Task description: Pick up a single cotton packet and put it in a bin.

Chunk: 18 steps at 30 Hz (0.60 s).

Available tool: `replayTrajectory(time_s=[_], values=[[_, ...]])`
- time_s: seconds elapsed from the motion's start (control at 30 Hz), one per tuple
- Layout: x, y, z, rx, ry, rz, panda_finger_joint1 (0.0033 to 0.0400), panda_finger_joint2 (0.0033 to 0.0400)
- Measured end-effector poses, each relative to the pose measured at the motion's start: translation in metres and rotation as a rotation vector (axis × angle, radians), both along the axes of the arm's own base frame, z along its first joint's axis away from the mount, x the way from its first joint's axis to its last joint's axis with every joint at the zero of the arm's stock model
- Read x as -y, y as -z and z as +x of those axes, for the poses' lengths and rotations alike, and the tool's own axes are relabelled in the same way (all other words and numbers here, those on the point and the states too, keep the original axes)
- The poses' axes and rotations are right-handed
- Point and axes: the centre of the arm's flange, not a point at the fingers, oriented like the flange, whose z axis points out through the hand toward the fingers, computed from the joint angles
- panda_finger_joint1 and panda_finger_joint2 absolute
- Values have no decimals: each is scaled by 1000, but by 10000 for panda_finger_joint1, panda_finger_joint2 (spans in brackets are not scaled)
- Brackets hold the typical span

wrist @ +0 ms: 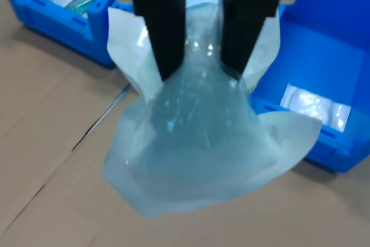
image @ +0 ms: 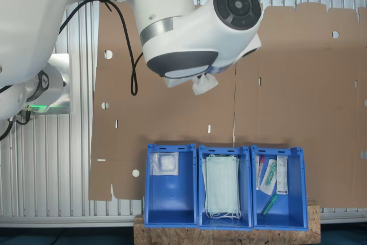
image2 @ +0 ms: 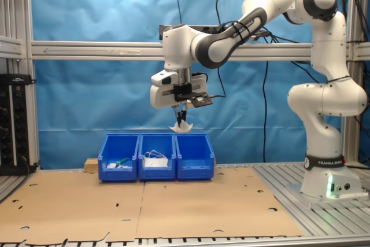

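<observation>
Jaws closed on the cotton packet [wrist: 196, 143]; in wrist view both black fingers [wrist: 159, 21] pinch its middle, w/ the crinkled clear wrap and white pad hanging below them. Gripper [image2: 182, 114] is up in the air in the second exterior view, packet [image2: 180, 126] dangling from it above the bins, not touching anything else. In the first exterior view the packet [image: 204, 83] pokes out under the arm's wrist, over the cardboard [image: 298, 84], short of the bin row.

Bins: 3 blue ones, side by side, touching, on the cardboard. In the first exterior view:
- bin at that row's left end [image: 170, 213]: 1 more cotton packet [image: 164, 163] lying flat in its far corner; same one seen in wrist view [wrist: 315, 104].
- middle bin [image: 225, 221]: stack of pale-green face masks [image: 222, 185], count unclear.
- bin at the first exterior view's right [image: 293, 210]: several small wrapped items [image: 274, 176], plus a green one; exact no. can't tell.

So 2 cotton packets total: 1 gripped, 1 in a bin.
</observation>
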Motion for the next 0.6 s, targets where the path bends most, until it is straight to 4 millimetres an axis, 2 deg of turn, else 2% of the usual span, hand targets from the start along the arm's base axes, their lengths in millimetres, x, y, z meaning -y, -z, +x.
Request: replayTrajectory(time_s=[0.37,0.4,0.6], values=[[120,-2,-14,-11,168,-56,40,40],[140,-2,-19,-12,200,-61,40,40],[194,-2,-36,-16,273,-86,40,40]])
